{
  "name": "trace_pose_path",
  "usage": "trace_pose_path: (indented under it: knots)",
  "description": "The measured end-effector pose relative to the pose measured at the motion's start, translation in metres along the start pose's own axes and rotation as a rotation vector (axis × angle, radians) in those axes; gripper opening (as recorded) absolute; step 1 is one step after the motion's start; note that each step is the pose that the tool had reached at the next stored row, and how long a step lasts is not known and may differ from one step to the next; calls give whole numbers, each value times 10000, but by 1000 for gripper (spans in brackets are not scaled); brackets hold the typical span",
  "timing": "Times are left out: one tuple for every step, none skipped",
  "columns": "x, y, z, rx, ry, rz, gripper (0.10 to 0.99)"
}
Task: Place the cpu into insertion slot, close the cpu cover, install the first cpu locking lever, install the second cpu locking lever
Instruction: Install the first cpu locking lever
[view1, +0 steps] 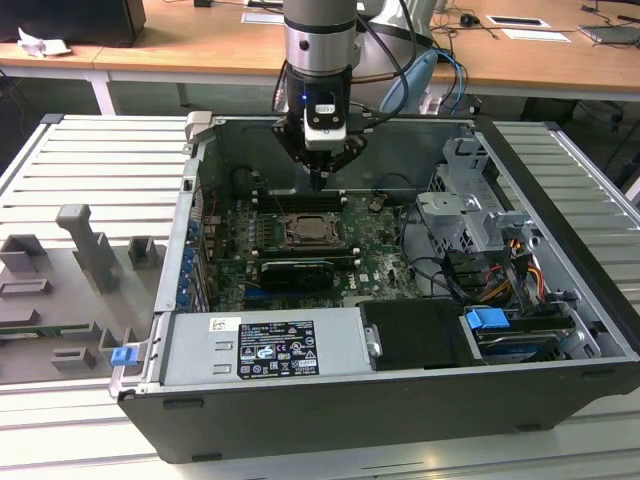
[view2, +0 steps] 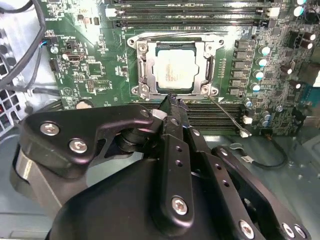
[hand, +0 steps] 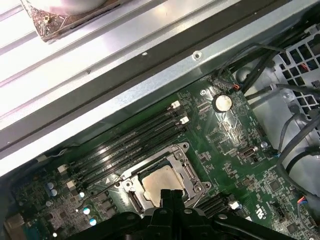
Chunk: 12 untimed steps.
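The cpu (view2: 174, 73) lies flat in the insertion slot (view2: 134, 90) on the green board, its pale metal top showing. The cpu cover (view2: 210, 65), a silver frame, lies down around it. A thin wire locking lever (view2: 227, 114) slants away from one socket corner across the memory slots. My gripper (view2: 171, 100) is shut with nothing between its fingers, tips just off the socket's edge. In the exterior view the gripper (view1: 318, 182) hangs point-down a little above and behind the cpu (view1: 305, 232). The first wrist view has the gripper (hand: 170, 192) at the edge of the cpu (hand: 159, 181).
Long black memory slots (hand: 130, 140) flank the socket. A grey power-supply box (view1: 265, 345) fills the case front; a drive cage (view1: 470, 205) and cables (view1: 500, 265) crowd the exterior view's right. The case's back wall (view1: 400, 150) rises behind the arm. Grey fixtures (view1: 90, 250) stand outside.
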<state>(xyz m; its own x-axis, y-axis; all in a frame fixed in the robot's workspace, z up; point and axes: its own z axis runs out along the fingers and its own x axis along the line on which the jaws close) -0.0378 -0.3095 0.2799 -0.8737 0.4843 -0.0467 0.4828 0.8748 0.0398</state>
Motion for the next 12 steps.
trace_pose_path:
  knots:
    - [0, 0, 0, -17, 15, -389, 106]
    - [0, 0, 0, -28, 24, -609, 106]
    - [0, 0, 0, -37, 32, -793, 106]
    - [0, 0, 0, -45, 38, -977, 106]
    - [0, 0, 0, -50, 43, -1085, 106]
    - [0, 0, 0, -57, 48, -1218, 106]
    - [0, 0, 0, -62, 53, -1340, 106]
    - [0, 0, 0, -67, 57, -1442, 106]
    - [0, 0, 0, -70, 60, -1513, 106]
    - [0, 0, 0, -73, 63, -1576, 106]
    - [0, 0, 0, -78, 66, -1664, 106]
    - [0, 0, 0, -80, 68, -1726, 106]
